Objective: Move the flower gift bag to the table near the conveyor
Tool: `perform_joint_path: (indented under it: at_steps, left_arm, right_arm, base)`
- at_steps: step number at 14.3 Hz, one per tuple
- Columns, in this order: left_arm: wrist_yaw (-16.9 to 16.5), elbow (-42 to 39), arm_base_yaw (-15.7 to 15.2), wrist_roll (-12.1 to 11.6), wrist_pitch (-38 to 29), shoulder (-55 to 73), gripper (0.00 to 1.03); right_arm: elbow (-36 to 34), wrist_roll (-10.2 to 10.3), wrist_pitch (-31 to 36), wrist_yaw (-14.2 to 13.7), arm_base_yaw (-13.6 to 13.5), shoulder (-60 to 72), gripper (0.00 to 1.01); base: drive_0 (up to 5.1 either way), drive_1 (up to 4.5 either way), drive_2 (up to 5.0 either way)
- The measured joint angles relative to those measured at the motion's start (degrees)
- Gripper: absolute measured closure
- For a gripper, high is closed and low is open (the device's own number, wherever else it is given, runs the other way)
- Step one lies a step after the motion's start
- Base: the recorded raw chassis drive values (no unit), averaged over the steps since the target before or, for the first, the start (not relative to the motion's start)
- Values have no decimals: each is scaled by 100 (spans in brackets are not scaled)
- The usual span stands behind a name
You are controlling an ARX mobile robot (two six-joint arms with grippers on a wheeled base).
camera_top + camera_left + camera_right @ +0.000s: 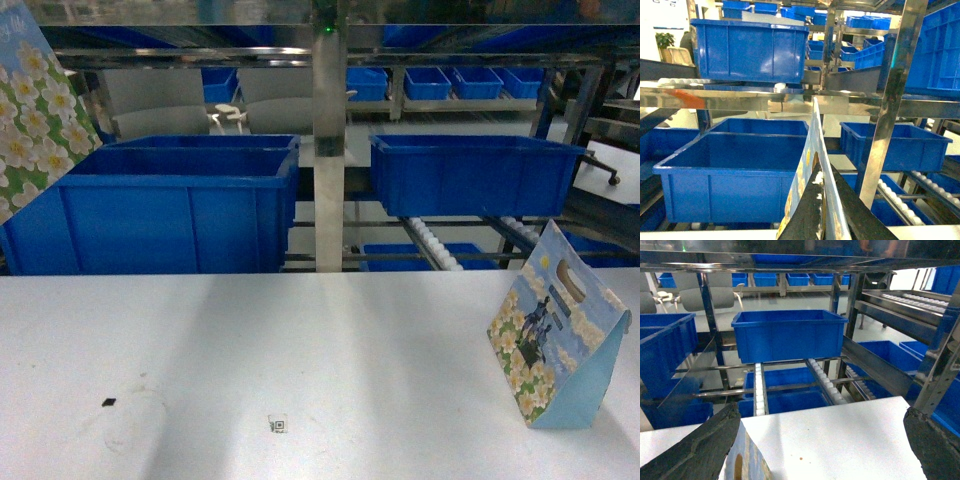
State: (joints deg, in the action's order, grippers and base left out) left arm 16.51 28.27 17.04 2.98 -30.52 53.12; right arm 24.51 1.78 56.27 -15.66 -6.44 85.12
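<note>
Flower gift bag (812,165) clamped in my left pincer (821,210).
It stands edge-up, tall, above the desk (300,340); right pincer (815,450) spread wide.

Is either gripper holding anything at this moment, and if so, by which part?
The left gripper pinches the raised flower gift bag by its thin top edge. The right gripper is open, holding nothing, above the standing bag.

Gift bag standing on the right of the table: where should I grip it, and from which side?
Pinch the gift bag at its top, beside the handle cutout, coming from above. It stands upright, wide at its base and narrowing to a thin flat top, which jaws can span.
</note>
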Motion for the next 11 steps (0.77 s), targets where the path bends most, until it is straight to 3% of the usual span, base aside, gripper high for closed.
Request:
perform_joint_path:
  at_steps: [2,6,8,9,11]
  left_arm:
    - [0,0,0,0,0,0,101]
    - [0,0,0,0,0,0,101]
    - [0,0,0,0,0,0,101]
    - [0,0,0,0,0,0,101]
    - [111,-50,98,4,-133,-4,101]
  right_arm:
    - [-601,-79,-505,-122,7,-1088,3]
    - [-1285,-151,-2297,-321,151,-3639,3]
    - [-1480,-160,-3620,-909,-238,-5093,3]
    - [-1563,-116,-4186,-1043,-422,-5724,3]
    - [-1558,-85,-4214,-1091,-407,-5805,3]
  base:
    - [0,0,0]
    - [0,0,0]
    - [0,0,0]
    - [0,0,0]
    - [0,0,0]
